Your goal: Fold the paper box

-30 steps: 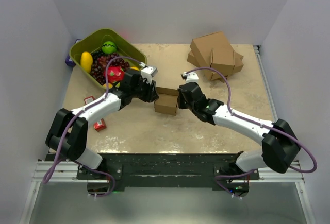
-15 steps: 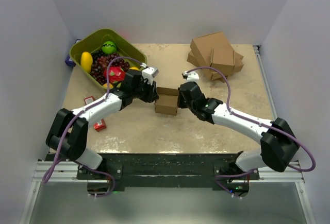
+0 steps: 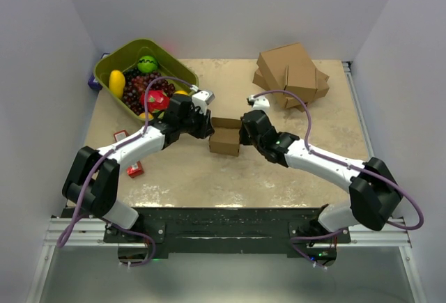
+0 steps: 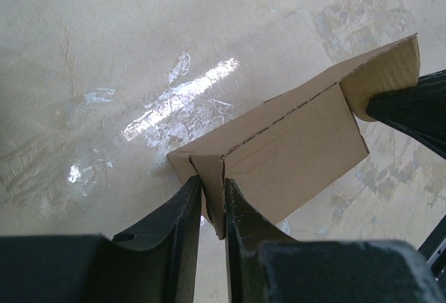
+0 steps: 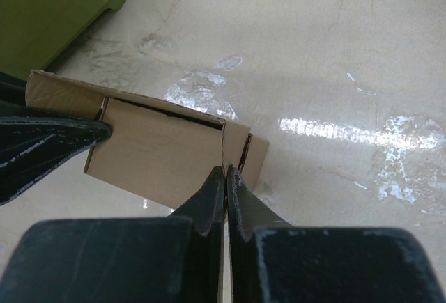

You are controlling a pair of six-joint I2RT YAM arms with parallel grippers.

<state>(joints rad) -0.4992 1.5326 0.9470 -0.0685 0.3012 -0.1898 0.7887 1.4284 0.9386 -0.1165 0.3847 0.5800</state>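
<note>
One paper box (image 3: 225, 136): a small brown cardboard piece, partly formed, with its end flaps not yet tucked. It is held up above the table (image 3: 209, 177) to the right of the green tub (image 3: 111, 58) and a little nearer my side, near the tub but not touching it.
Left gripper (image 3: 207, 127): it is at the box end facing the tub. In my left wrist view its fingers are clenched on a cardboard corner edge of the box (image 4: 293, 143).
Right gripper (image 3: 244, 130): it is at the box end away from the tub. In my right wrist view the fingers are pinched nearly together with a thin flap edge of the box (image 5: 160, 153) between them.
Step in hand: I judge it to be bringing the end flaps in and squaring the walls while both ends are held.
Doing it well: I would hold the tub-side end as the anchor and fold from the other end, turning the flap along its crease rather than pushing the whole box toward the tub.
Grip: I would use light pressure, since kraft board dents and a flap can tear at the score.
Risk: with both arms pulling, the box may skew.
Cartons (image 3: 293, 73): a stacked cluster well apart from the tub, across the table's far side and clear of my work.
</note>
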